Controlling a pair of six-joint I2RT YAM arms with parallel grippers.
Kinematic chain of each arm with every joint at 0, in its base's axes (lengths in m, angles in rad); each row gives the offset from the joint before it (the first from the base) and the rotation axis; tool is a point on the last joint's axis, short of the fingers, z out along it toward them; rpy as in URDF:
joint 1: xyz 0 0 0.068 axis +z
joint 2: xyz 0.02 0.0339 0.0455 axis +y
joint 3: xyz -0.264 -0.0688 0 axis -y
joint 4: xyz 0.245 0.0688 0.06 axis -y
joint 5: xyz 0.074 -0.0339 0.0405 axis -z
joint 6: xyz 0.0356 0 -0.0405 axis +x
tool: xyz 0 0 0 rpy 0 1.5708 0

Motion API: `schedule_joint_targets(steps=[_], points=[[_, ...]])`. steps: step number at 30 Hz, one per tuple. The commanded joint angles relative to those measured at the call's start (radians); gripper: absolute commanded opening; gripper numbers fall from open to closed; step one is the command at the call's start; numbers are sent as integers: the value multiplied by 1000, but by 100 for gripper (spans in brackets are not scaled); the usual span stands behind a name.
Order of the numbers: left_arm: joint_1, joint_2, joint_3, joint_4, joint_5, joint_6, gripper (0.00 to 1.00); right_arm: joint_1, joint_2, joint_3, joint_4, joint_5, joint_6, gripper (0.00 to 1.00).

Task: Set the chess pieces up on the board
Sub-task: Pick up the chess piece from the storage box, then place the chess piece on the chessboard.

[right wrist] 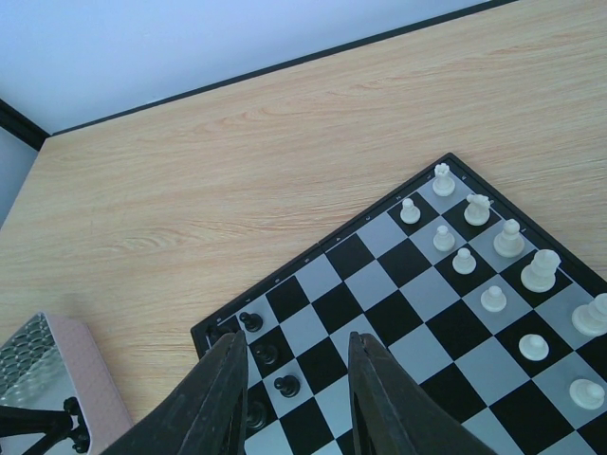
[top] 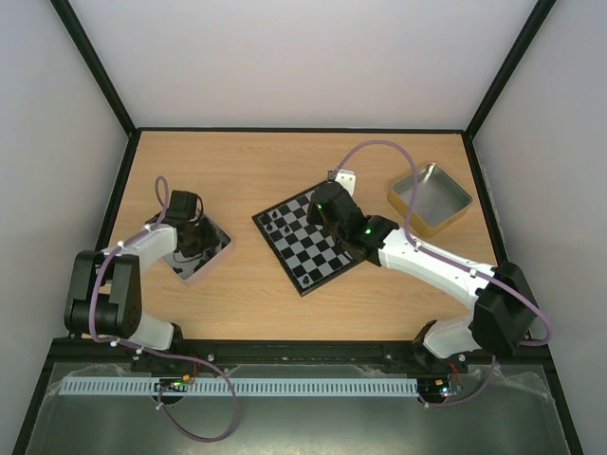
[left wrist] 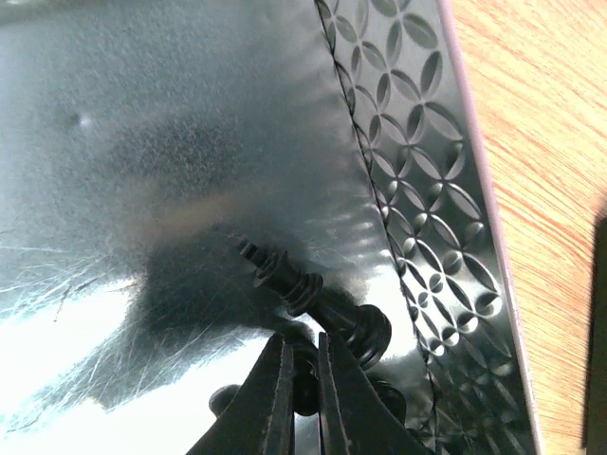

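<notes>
A pale wooden table (top: pixel 247 171) stands between white walls. The left gripper (left wrist: pixel 302 339) has its jaws narrowly apart, tips down among black chess pieces (left wrist: pixel 294 284) lying in a shiny tin (left wrist: pixel 427 190) left of the board (top: pixel 318 261); I cannot tell whether it pinches one. The right gripper (right wrist: pixel 299 339) hangs over the board, jaws narrowly apart and holding nothing. Black pawns (right wrist: pixel 268 355) stand at one edge of the board and white pieces (right wrist: pixel 509 237) line the opposite edge in two rows. A second tin (top: pixel 430 199) lies right of the board.
</notes>
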Motion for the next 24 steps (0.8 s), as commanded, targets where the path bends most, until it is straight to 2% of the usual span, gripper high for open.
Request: schedule_joint_targets(steps=[1,6,11,16,24], points=[[-11,-42,37,-71,-44,18,2,-6,-8,-14,19,34,11,29],[-36,-93,85,-134,-86,35,2,-6,-33,-30,29,58,16,29],[-117,-105,167,-208,-109,67,2,-6,-80,-67,45,118,44,29],[-254,-84,274,-266,-109,98,2,-7,-144,-114,57,200,85,29],[-484,38,389,-298,-108,128,3,-6,-257,-194,60,336,152,30]])
